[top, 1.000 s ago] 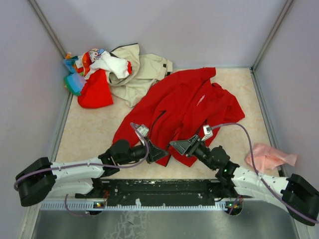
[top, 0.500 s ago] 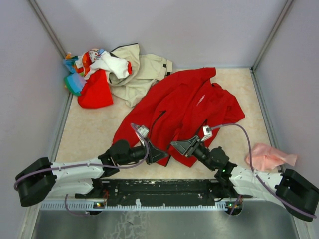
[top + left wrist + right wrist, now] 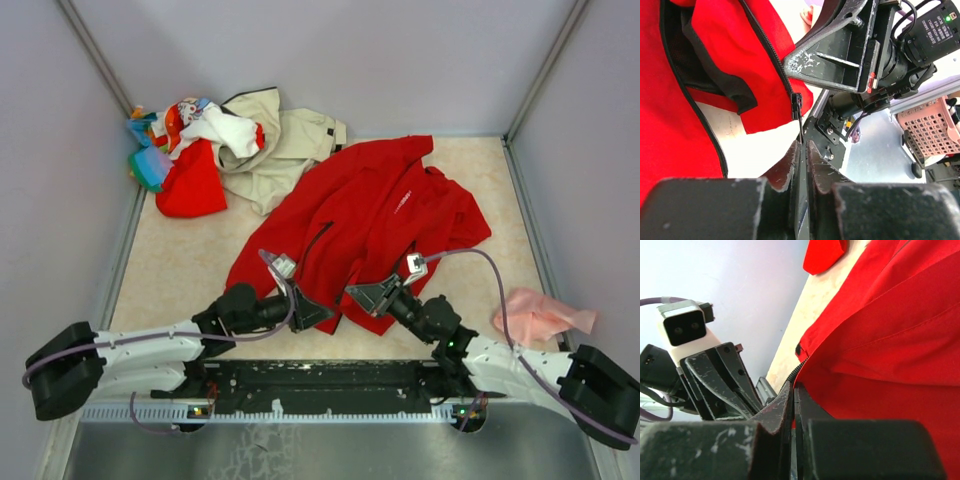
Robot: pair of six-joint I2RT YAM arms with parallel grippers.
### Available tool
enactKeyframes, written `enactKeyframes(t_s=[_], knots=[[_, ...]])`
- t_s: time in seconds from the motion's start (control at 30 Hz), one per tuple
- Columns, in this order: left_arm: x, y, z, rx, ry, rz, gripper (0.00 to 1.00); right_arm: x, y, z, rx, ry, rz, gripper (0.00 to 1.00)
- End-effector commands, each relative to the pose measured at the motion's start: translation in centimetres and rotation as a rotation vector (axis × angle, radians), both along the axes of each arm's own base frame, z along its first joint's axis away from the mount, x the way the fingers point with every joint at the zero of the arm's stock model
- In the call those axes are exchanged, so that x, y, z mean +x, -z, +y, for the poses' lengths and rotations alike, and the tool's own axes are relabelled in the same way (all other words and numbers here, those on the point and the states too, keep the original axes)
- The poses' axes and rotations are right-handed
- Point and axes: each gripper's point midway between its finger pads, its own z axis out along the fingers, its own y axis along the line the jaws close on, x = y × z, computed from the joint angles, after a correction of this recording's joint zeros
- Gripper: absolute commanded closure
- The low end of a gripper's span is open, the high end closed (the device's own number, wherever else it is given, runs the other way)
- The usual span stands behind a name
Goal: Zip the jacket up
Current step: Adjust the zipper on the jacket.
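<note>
The red jacket lies spread in the middle of the table, front open, its black zipper running down to the near hem. Both grippers meet at that hem. My left gripper sits at the hem's left side. In the left wrist view the black slider hangs off a red flap, and its thin pull runs down between the nearly shut jaws of the left gripper. My right gripper is shut on the jacket's other front edge. In the right wrist view the zipper teeth enter the right gripper.
A beige jacket, a smaller red garment and mixed colourful clothes are piled at the back left corner. A pink cloth lies at the right, beside the right arm. Grey walls enclose the table on three sides.
The right gripper's jaws have closed on the jacket's zipper edge. The left arm has shifted slightly, still at the hem with the pull between its jaws.
</note>
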Motion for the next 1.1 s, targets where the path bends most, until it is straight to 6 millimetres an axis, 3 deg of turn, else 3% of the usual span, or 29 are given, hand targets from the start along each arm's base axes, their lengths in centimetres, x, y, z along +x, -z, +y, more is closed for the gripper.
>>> enactKeyframes(t_s=[0.0, 0.3, 0.53, 1.07], knots=[[0.3, 0.1, 0.9, 0.01, -0.039, -0.007, 0.84, 0.6, -1.7, 0.0, -0.023, 0.027, -0.079, 1.0], [1.6, -1.1, 1.3, -0.005, -0.079, -0.008, 0.59, 0.5, -0.9, 0.3, -0.06, 0.015, -0.095, 1.0], [2.9, -1.8, 0.5, -0.016, -0.056, 0.02, 0.48, 0.4, -0.6, 0.6, -0.078, 0.002, -0.11, 1.0], [2.9, -0.6, -2.1, 0.028, 0.057, 0.067, 0.5, 0.2, -0.9, 1.1, -0.083, -0.019, -0.132, 1.0]])
